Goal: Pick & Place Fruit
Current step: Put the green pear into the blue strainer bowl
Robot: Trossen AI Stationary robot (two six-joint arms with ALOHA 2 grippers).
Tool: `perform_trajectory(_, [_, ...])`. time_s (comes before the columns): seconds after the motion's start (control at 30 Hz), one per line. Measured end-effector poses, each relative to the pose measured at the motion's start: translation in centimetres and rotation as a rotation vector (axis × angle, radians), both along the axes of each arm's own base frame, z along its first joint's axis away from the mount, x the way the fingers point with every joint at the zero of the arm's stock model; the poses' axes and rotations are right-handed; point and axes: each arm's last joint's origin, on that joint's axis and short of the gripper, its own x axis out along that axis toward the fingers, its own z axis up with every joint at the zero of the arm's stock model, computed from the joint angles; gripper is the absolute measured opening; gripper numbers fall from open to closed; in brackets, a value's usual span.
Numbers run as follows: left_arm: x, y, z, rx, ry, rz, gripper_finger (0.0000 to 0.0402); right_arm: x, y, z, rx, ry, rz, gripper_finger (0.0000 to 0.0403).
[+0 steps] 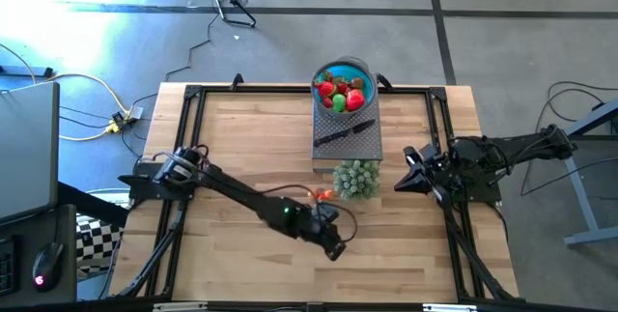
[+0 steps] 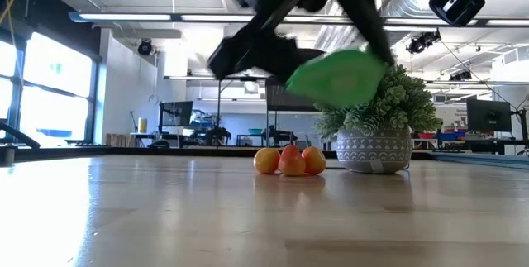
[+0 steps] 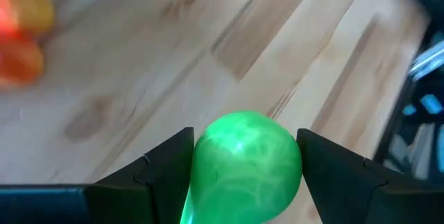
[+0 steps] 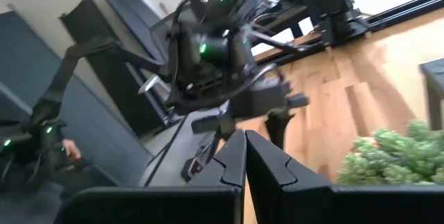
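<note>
Left wrist view showed the left jaws (image 3: 246, 175) clamped on a green fruit (image 3: 244, 165), one finger pressed to each side of it, lifted above the wooden surface (image 3: 173, 64). Beyond those jaws, a small cluster of orange fruits (image 2: 290, 160) lay on the surface, just beside a pale green bushy plant (image 1: 356, 179). Farther off, more fruit filled the blue bowl (image 1: 364, 67). Off to the side, the right jaws (image 4: 245, 156) hung shut and empty.
</note>
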Motion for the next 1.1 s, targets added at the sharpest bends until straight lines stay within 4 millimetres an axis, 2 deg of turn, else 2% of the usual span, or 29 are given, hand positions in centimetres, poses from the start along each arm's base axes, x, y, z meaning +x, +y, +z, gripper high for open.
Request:
perform_trajectory(0.37, [2.8,3.7,7.6,0.051,-0.165,0.025,0.0235,-0.2,0.4,0.0,0.015,0.003,0.15,0.0003])
perform_trajectory(0.67, [3.8,9.5,13.6,0.211,-0.265,0.063,0.0235,-0.3,0.6,0.0,-0.001,-0.007,0.22,0.0002])
perform_trajectory(0.87, [4.0,14.8,15.4,0.351,-0.274,0.133,0.0235,-0.3,0.5,0.0,-0.035,-0.025,0.216,0.0002])
perform_trajectory(1.1, [3.9,22.1,15.7,0.439,-0.256,0.251,0.0235,-0.1,0.2,0.0,-0.109,-0.051,0.09,0.0002])
